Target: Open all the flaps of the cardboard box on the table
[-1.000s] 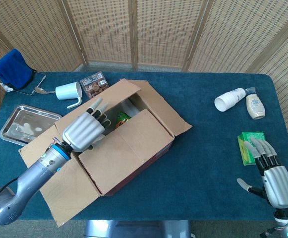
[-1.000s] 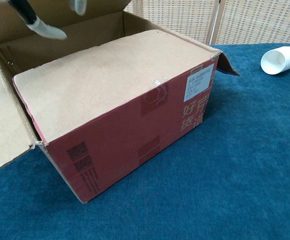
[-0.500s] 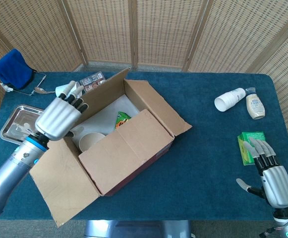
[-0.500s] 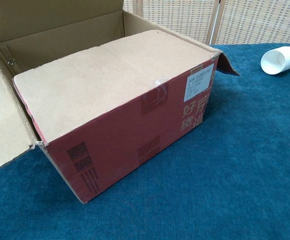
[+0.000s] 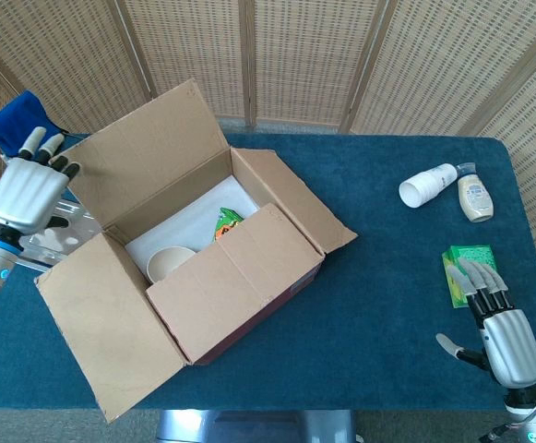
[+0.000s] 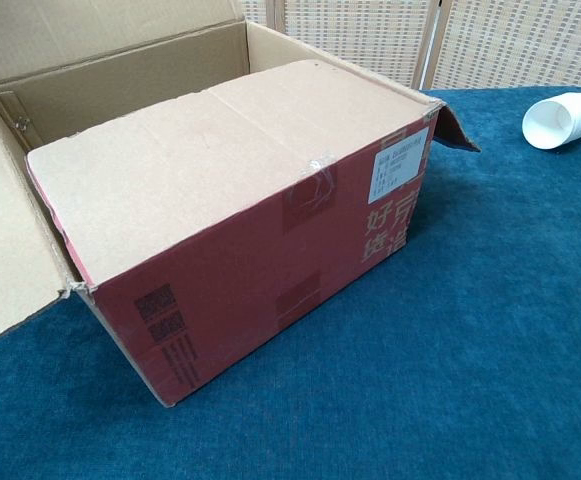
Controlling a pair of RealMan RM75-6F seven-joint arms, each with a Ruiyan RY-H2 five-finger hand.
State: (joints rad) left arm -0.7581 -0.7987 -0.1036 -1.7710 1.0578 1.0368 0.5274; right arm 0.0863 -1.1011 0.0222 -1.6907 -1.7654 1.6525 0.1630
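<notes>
One cardboard box [image 5: 203, 268] shows three flaps open and one still folded over. Two hands: the left hand [image 5: 26, 189], at nine o'clock, and the right hand [image 5: 498, 323], at four o'clock, both spread and holding nothing. The box contents are partly hidden.

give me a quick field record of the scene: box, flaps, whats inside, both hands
box: cardboard box, red sides, on the blue table
flaps: far flap raised, left flap and right flap folded out, near flap lying over the opening
inside: bowl, green packet
left hand: open, beside the far flap
right hand: open, by a green pack
</notes>
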